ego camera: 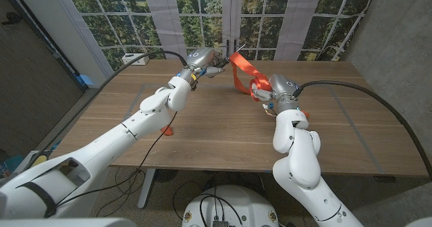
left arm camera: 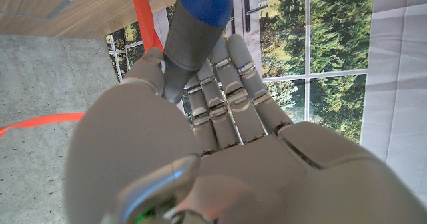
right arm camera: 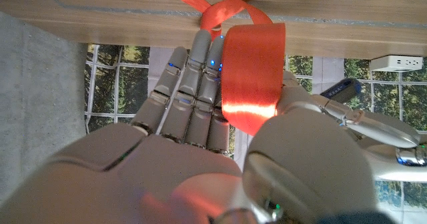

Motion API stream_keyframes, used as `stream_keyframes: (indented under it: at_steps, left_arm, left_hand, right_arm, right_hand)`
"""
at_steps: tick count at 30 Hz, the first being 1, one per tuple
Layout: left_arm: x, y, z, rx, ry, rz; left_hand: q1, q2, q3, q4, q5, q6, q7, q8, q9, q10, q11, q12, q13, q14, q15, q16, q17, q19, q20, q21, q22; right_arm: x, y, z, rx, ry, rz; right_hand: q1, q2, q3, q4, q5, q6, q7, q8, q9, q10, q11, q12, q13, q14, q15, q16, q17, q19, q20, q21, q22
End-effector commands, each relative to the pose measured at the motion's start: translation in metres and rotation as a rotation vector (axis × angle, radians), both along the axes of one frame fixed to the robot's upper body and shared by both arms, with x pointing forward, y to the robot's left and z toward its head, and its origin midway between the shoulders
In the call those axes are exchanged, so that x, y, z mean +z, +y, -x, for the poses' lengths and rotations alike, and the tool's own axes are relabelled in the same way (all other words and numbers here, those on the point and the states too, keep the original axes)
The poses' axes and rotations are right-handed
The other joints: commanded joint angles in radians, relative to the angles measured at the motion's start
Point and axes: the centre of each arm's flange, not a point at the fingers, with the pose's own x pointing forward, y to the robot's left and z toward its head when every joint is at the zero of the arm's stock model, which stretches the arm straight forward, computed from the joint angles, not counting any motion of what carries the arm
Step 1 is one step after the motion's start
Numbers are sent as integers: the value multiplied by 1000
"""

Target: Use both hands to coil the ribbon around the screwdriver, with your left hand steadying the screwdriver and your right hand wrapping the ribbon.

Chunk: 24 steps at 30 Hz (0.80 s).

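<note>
Orange satin ribbon, flat and glossy, spans between both hands above the far part of the brown wooden bench. Left hand closed around grey-handled screwdriver with blue end cap; fingers wrapped on the handle, thin metal shaft pointing up and right toward the windows. Right hand closed on a loop of the ribbon, held between thumb and fingers as seen in the right wrist view. Screwdriver held clear of the bench, near its far edge; ribbon running from the shaft area down to the right hand, with a slack tail trailing on the bench surface.

Judged step: wrapping in progress. Number of turns already on the screwdriver not readable.

Recommended practice:
1. Keep the left grip firm and the screwdriver axis fixed.
2. Carry the ribbon around the shaft with even tension; avoid twisting the flat face.
3. Lay each turn just beside the last.
4. Keep the right hand apart from the left fingers.

Containers: none seen on the bench.
</note>
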Motion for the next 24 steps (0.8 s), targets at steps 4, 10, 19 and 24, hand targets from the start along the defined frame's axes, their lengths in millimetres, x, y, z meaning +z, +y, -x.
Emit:
stream_keyframes:
  at_steps: [4, 10, 19, 24]
  left_arm:
    - [4, 3, 4, -4, 15, -25]
    - [3, 6, 7, -18, 14, -10]
    - [4, 8, 11, -58, 45, -4]
    - [2, 10, 14, -68, 56, 5]
  left_hand:
    - [141, 132, 35, -3, -5, 26, -16, -4, 3, 84, -80, -7, 3, 172, -169, 5, 5, 5, -68, 9, 2]
    - [140, 131, 36, -3, -7, 25, -18, -4, 5, 84, -83, -8, 4, 171, -169, 3, 7, 4, -68, 10, 2]
    - [138, 131, 38, -4, -9, 24, -18, -7, 7, 84, -84, -10, 6, 171, -169, 2, 10, 2, -69, 12, 2]
    - [138, 131, 39, -4, -10, 24, -18, -9, 6, 86, -81, -11, 5, 172, -169, 1, 11, 2, -70, 12, 2]
  right_arm:
    - [-14, -23, -45, -139, 77, -26]
    - [-21, -16, -63, -199, 69, 29]
    - [-18, -9, -87, -197, 77, 62]
    - [-13, -5, -102, -206, 82, 93]
  right_hand:
    - [167, 158, 7, 4, 7, 83, -71, 10, 29, 11, 0, 6, 2, 68, -74, -4, 4, 8, 1, 7, 3]
    - [168, 159, 6, 4, 7, 84, -70, 10, 28, 12, -1, 6, -1, 70, -74, -5, 4, 10, 0, 9, 3]
    - [170, 158, 6, 4, 8, 87, -74, 11, 27, 12, 0, 8, 0, 70, -76, -9, 4, 11, -1, 11, 3]
    - [170, 156, 7, 4, 8, 88, -73, 12, 27, 13, -1, 8, -1, 74, -77, -10, 4, 13, -1, 12, 3]
